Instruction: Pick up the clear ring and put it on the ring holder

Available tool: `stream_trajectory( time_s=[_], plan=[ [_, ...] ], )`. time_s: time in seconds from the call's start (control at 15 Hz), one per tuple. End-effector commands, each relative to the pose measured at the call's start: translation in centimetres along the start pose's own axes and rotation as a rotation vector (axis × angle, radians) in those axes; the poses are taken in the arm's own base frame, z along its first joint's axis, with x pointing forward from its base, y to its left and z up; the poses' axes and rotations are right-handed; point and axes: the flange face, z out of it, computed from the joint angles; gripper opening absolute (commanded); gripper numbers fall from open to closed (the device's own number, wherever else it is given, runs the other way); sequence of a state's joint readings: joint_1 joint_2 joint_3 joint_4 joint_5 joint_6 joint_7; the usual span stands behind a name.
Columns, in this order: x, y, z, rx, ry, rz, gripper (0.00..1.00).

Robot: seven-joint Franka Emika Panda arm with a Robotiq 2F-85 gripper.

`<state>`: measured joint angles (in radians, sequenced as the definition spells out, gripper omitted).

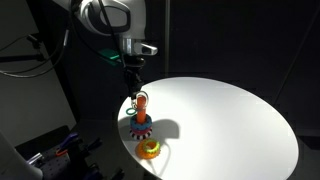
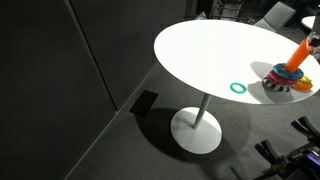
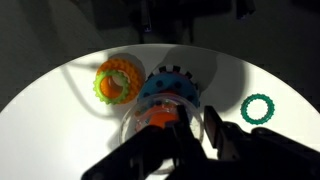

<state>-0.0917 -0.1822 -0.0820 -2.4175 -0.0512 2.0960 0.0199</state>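
The white worktop (image 1: 230, 110) is carrying everything. The gripper (image 3: 192, 132) is hovering directly over the ring holder (image 3: 170, 92), probably to centre the clear ring (image 3: 130, 118), which is showing hazily around the peg (image 3: 160, 118). The jaws are pinching the ring.

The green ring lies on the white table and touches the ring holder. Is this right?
Not quite. The green ring lies on the white table but apart from the ring holder, not touching it; the wrist view shows bare table between them.
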Motion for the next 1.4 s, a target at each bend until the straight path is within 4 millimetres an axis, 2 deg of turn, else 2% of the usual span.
stream_trajectory(
  time_s=[0.0, 0.07, 0.33, 0.4, 0.47, 0.53, 0.87, 0.93, 1.33],
  plan=[
    [0.21, 0.07, -1.56, -0.004, 0.037, 0.010, 0.24],
    [0.26, 0.10, -1.78, -0.006, 0.044, 0.013, 0.32],
    [0.42, 0.16, -2.31, -0.006, 0.061, 0.015, 0.30],
    [0.47, 0.19, -2.36, -0.005, 0.064, 0.017, 0.33],
    [0.52, 0.21, -2.37, -0.005, 0.066, 0.017, 0.43],
    [0.57, 0.22, -2.35, -0.004, 0.067, 0.018, 0.57],
    [0.63, 0.08, -2.36, 0.004, 0.079, 0.011, 0.95],
    [0.61, 0.06, -2.37, 0.009, 0.081, 0.010, 0.99],
    [0.23, -0.26, -2.07, 0.059, 0.072, 0.015, 1.00]
  ],
)
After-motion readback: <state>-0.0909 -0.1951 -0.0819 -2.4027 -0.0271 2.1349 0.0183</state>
